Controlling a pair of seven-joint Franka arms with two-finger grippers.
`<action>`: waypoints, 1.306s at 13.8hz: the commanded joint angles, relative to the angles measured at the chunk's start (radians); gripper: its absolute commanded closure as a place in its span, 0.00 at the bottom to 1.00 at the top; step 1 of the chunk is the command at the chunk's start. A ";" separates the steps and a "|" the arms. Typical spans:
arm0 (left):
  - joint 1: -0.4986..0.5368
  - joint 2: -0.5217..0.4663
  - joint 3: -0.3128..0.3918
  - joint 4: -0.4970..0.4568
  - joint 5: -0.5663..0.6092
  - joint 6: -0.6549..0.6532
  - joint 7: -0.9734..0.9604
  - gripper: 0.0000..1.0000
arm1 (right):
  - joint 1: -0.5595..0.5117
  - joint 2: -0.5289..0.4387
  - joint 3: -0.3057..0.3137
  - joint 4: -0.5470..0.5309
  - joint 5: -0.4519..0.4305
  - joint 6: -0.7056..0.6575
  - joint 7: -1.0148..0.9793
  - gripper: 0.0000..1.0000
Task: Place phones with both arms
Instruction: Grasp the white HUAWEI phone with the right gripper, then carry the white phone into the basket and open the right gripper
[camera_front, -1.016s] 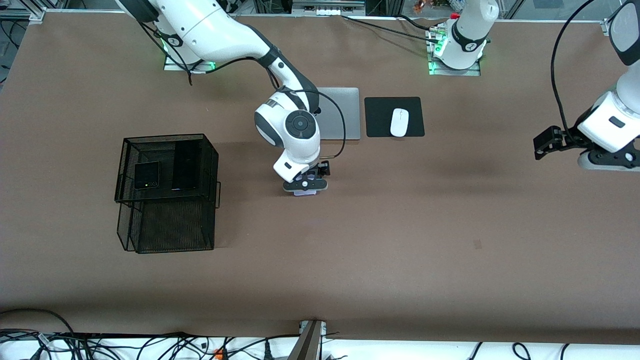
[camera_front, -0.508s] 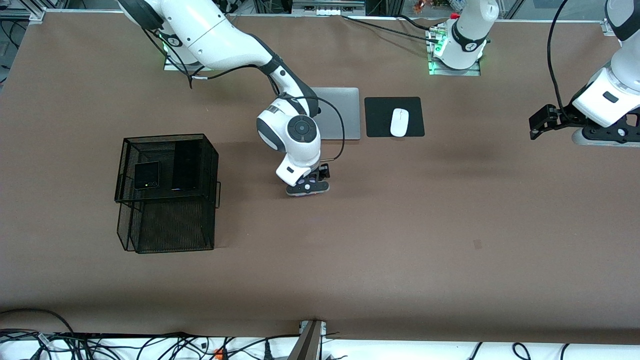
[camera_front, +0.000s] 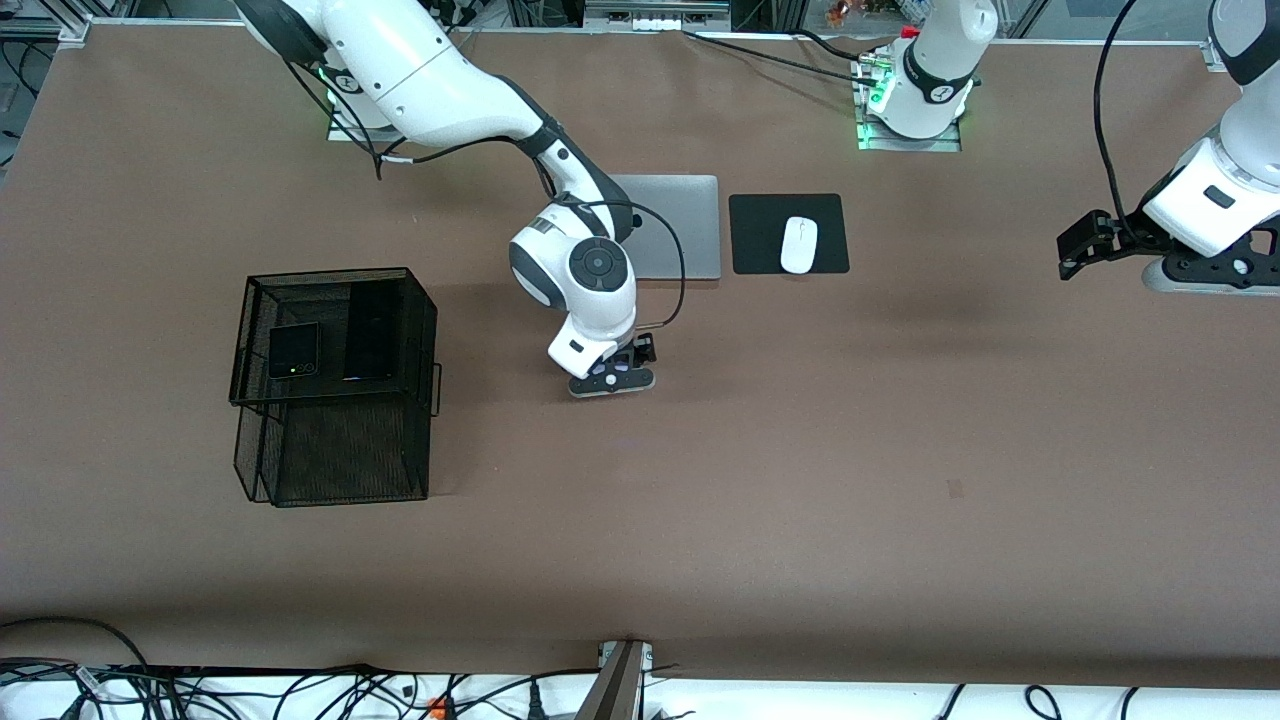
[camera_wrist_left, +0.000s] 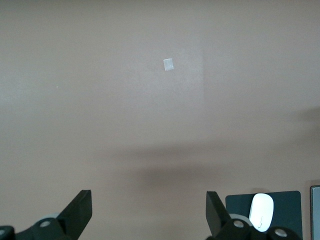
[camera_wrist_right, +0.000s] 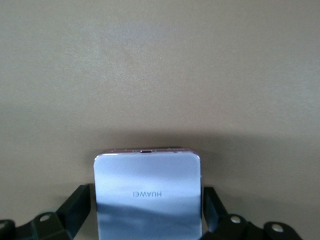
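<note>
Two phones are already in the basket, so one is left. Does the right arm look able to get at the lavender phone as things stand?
Probably yes. The right gripper is low over the lavender phone, its open fingers on either side, and nothing lies between them on the table.

Two phones sit on top of the black wire basket (camera_front: 335, 385) toward the right arm's end of the counter (camera_front: 800, 450) — a small squarish black flip phone (camera_front: 293, 350), lying flat, and just beside it a long slim black slab phone (camera_front: 369, 335), also flat, its long side running alongside the flip phone. The third, a squarish pale lavender-white phone (camera_wrist_right: 148, 195) with rounded corners and HUAWEI lettering on its glossy face, lies flat on the bare counter near the middle — directly under the right gripper (camera_wrist_right: 148, 220), between its spread fingers (camera_wrist_right: 76, 206).
</note>
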 joint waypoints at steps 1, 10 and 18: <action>-0.001 0.000 0.004 0.005 -0.021 -0.010 0.000 0.00 | -0.004 0.006 0.004 0.010 -0.007 0.016 -0.004 0.37; -0.006 0.004 0.003 0.014 -0.021 -0.010 0.000 0.00 | -0.089 -0.264 0.004 0.182 0.134 -0.473 -0.033 0.81; -0.011 0.006 0.003 0.015 -0.021 -0.010 -0.004 0.00 | -0.534 -0.365 -0.007 0.182 0.204 -0.618 -0.548 0.81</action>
